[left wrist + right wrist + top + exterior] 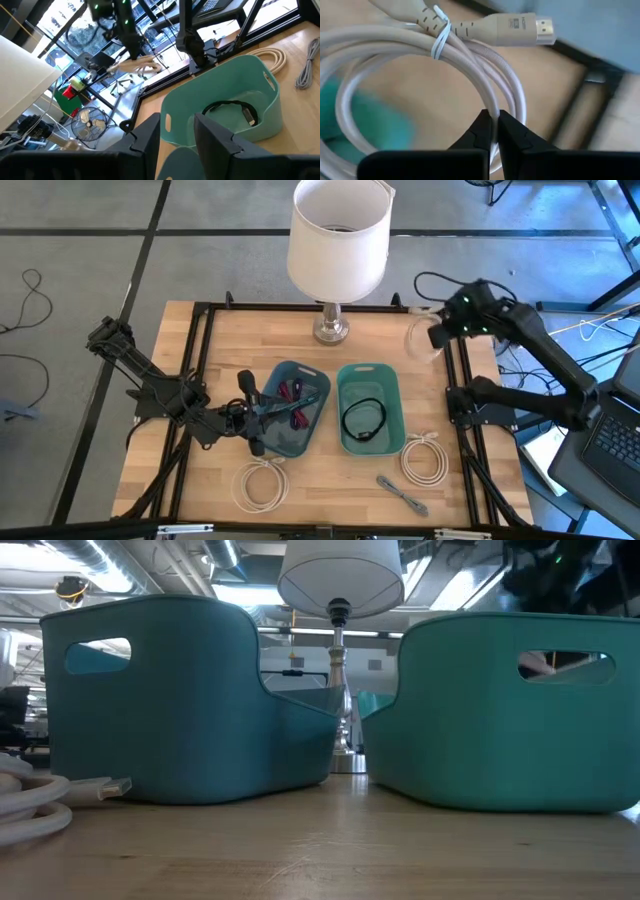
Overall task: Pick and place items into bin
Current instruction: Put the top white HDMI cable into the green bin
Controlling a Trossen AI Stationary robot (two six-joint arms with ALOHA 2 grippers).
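Note:
My right gripper (493, 125) is shut on a coiled white cable (420, 340) with a flat metal plug (540, 25), near the table's far right corner. My left gripper (252, 413) is partly open above the blue bin (312, 430), whose red and purple straps (293, 392) lie inside. A black cable loop (364, 420) lies in the green bin (392, 395), and the left wrist view also shows this loop (230, 107). Two more white coils (262, 482) (425, 458) and a grey strap (400, 492) lie flat near the table's near edge. My right gripper pinches the turns of the white coil (494, 102) between its two fingertips, partway round from the tied plug end. The fingers lie across the strands. The coil stretches out beyond the fingertips and appears lifted clear of the table.
A white-shaded lamp (338, 240) stands at the middle of the table's far edge, behind the two bins. A black frame rail (458, 380) runs along each side of the table. In the low view both bins (160, 700) (510, 710) fill the foreground.

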